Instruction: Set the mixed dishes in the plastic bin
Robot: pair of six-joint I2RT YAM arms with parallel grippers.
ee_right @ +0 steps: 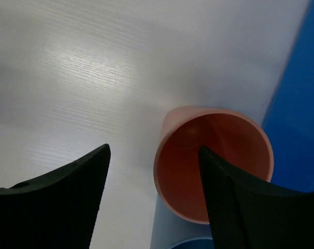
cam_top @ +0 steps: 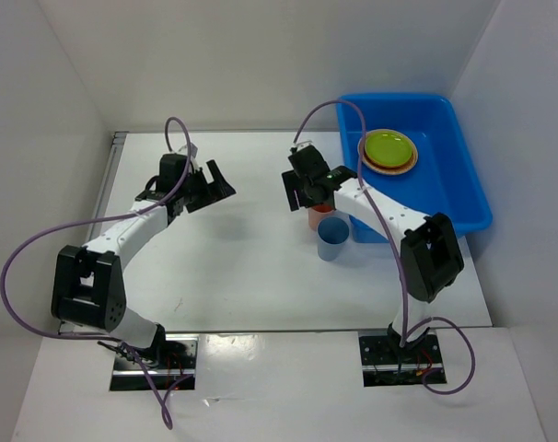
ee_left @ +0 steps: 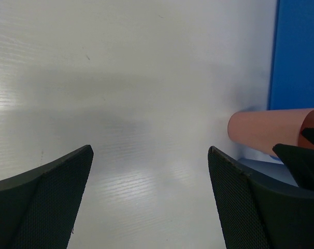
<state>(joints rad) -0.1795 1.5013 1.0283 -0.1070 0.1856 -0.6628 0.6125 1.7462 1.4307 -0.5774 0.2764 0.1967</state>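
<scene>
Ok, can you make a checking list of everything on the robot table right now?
Surface: white table, no spills seen.
Job's things: lime green plate tops a stack inside the blue bin; pink cup and blue cup stand on the table just outside it.
Clutter: nothing seen.
End effectors: left end effector open, holding nothing; right end effector open over the pink cup.
Cables: purple cable loops off each arm.
Surroundings: white walls.

the left arm [cam_top: 132, 228] and right arm [cam_top: 394, 219] were white with black joints. a purple cable [cam_top: 4, 273] ran along each. the fingers [ee_right: 240, 202] were black textured wedges.
</scene>
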